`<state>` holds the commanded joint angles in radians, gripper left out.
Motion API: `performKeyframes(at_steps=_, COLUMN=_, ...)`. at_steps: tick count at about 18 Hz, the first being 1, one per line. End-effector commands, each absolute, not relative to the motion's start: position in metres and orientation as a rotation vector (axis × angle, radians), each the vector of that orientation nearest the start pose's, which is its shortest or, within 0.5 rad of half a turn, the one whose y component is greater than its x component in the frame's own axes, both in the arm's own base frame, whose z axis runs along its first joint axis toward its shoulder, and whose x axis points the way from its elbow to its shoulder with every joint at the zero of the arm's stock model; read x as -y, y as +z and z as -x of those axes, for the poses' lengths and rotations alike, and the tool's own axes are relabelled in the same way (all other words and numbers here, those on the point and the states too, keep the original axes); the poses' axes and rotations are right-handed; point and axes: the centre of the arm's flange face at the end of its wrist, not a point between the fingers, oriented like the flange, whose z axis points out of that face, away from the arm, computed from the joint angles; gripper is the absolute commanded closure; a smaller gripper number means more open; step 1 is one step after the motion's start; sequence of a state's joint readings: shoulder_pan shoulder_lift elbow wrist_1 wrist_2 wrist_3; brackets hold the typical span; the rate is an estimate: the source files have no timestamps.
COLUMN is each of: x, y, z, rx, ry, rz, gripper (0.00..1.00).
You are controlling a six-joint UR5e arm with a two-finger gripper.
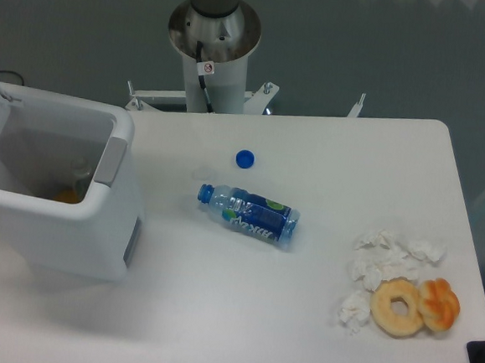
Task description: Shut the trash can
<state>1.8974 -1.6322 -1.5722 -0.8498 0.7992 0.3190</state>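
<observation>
While the trash can [53,192] is sitting open at the table's [240,316] left edge, a bottle [248,213] is lying mid-table, its blue label too blurred to read. Only the arm's base [213,40] is showing; the gripper is out of frame.

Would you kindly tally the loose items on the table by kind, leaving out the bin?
Plastic bottle: 1
Blue bottle cap: 1
Doughnuts: 2, a plain ring and an orange-glazed one
Pile of crumpled tissues: 1
Total: 5
</observation>
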Motion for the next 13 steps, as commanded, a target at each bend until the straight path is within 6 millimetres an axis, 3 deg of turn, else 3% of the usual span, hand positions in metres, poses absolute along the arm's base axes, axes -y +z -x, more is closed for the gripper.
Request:
performKeyframes(at_steps=8, x=-0.55, y=0.559, z=0.04, rx=-0.189, ry=-0.543, rz=2.229, gripper=0.0)
performKeyframes(at_steps=13, x=-0.533, y=0.57, z=0.071, rx=-0.133, ry=-0.483, rz=2.21, gripper=0.0)
